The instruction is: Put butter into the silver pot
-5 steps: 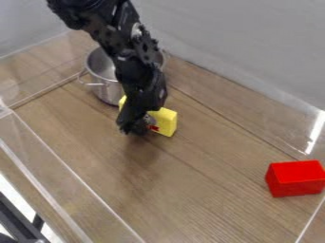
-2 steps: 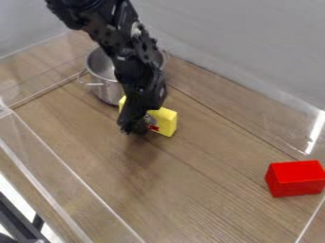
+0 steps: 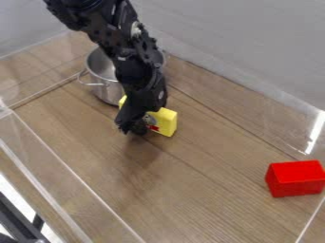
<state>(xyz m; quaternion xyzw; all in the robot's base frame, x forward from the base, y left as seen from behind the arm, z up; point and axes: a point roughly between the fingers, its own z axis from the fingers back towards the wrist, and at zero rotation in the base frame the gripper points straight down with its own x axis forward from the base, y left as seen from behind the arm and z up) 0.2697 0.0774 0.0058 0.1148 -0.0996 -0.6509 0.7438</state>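
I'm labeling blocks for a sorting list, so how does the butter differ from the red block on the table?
The butter is yellow with a red-and-white patch; the red block is plain red. The butter lies beside the pot, partly hidden by the hand; the red block sits alone near the right edge, far from the arm. The butter looks somewhat smaller. Both are small rectangular blocks lying on the wooden table.

Wood-grain tabletop (image 3: 191, 190) w/ clear plastic walls (image 3: 241, 76)

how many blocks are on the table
2: the butter by the gripper beside the silver pot, and a red block at the right. The arm may hide others.
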